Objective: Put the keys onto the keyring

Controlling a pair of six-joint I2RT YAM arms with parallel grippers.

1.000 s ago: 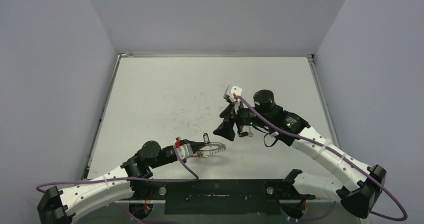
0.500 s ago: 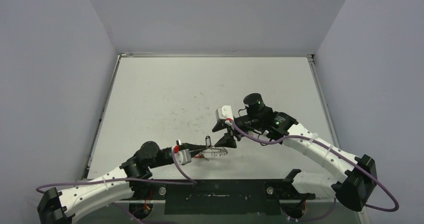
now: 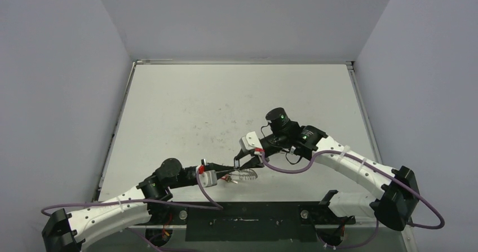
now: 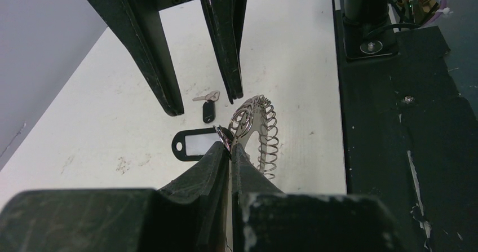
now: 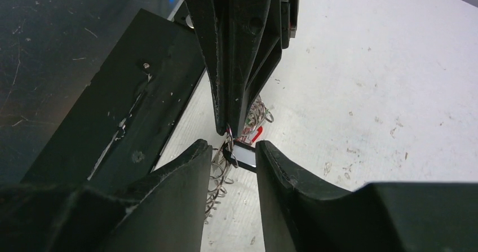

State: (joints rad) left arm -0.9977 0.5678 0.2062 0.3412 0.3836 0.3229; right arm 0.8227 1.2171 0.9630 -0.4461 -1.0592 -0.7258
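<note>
My left gripper is shut on a small split ring of the keyring, a grey metal coil with rings, held low over the table near the front edge. In the left wrist view the pinch shows with the coil and a black tag with a white insert hanging beside it. My right gripper is open, its fingers reaching in sideways just beyond the ring. One tiny key with a black head lies on the table between those fingers. The other key is hidden. In the right wrist view the open gripper frames the tag.
The black base plate runs along the near table edge, right beside the keyring. Purple cables loop from both wrists. Grey walls enclose the white table on three sides.
My right gripper has swung down and to the left, from the table's middle to the keyring held by the left gripper. The left gripper has shifted slightly, still shut on the ring.
</note>
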